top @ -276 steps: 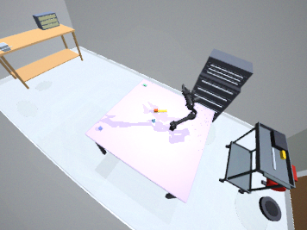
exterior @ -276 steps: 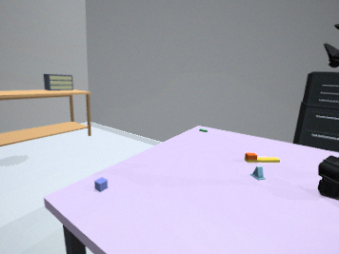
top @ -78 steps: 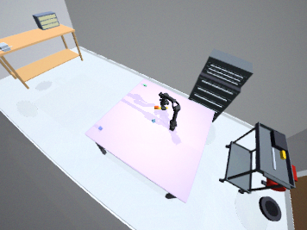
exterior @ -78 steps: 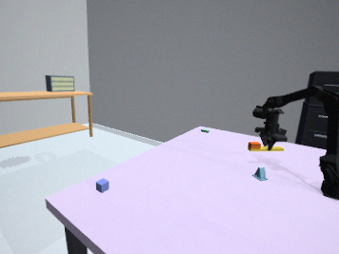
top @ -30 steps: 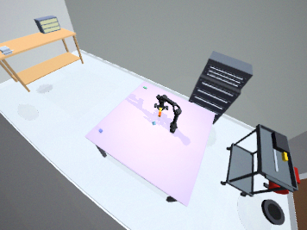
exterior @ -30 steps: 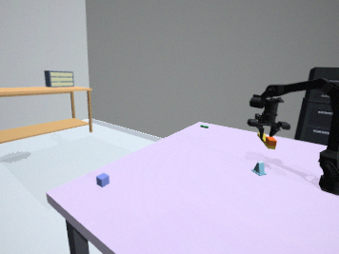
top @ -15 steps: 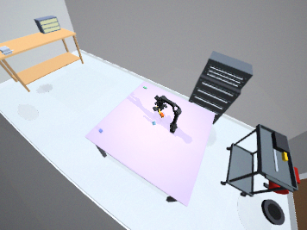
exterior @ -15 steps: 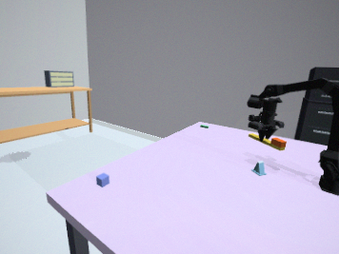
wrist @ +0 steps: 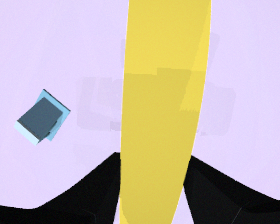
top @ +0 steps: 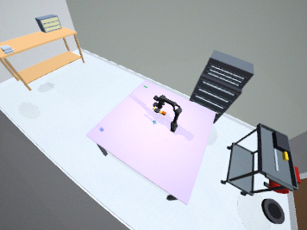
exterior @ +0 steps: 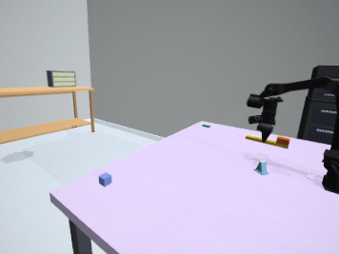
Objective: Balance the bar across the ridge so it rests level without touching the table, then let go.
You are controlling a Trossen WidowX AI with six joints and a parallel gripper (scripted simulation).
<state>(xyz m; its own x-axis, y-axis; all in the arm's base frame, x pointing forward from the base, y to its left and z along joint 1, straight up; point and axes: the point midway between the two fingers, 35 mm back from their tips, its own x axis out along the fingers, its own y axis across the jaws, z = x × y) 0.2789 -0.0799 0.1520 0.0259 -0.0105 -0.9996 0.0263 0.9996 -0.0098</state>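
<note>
My gripper (exterior: 266,136) (top: 159,108) (wrist: 151,161) is shut on a yellow bar (exterior: 257,138) (wrist: 165,66) with an orange end (exterior: 284,141) (top: 163,112). It holds the bar roughly level in the air above the lilac table (exterior: 167,196) (top: 142,156) (wrist: 63,22). The ridge (exterior: 261,167) (top: 154,122) (wrist: 43,117) is a small light-blue wedge standing on the table. It sits below the bar and off to the side, to the left in the wrist view, and is not touching the bar.
A small blue cube (exterior: 105,179) (top: 102,129) lies near the table's front left edge. A small green piece (exterior: 206,125) (top: 146,86) lies at the far edge. The arm's base (exterior: 330,172) (top: 173,126) stands on the right. A black drawer cabinet (top: 222,84) stands behind the table.
</note>
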